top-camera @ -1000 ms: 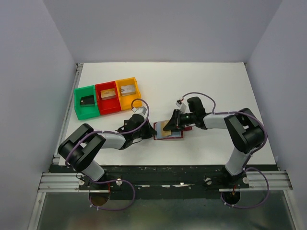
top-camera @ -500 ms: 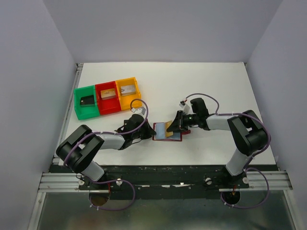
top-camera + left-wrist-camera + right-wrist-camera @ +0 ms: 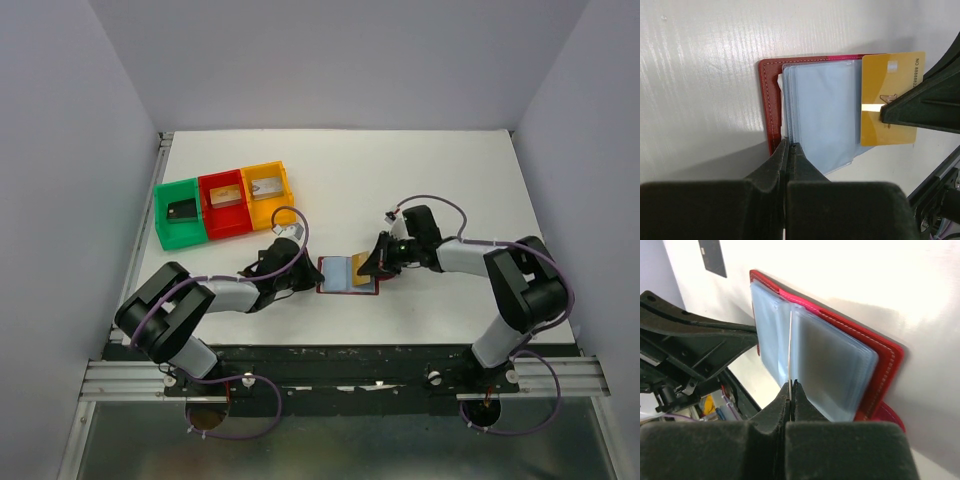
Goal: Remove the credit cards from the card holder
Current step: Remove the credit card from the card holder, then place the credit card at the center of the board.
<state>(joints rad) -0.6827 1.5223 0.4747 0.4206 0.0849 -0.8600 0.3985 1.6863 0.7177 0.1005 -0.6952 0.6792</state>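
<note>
Your right gripper [image 3: 791, 386] is now closed tight on the gold card [image 3: 892, 100]; one second ago its fingers were partly open. The card sticks partly out of the card holder [image 3: 771, 100], which lies open on the table [image 3: 450, 180]. The left gripper [image 3: 788, 148], fully closed, pinches the holder's edge.

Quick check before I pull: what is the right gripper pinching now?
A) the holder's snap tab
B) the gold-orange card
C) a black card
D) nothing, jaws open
B: the right gripper is shut on the gold-orange card, which juts out past the edge of the card holder.
</note>
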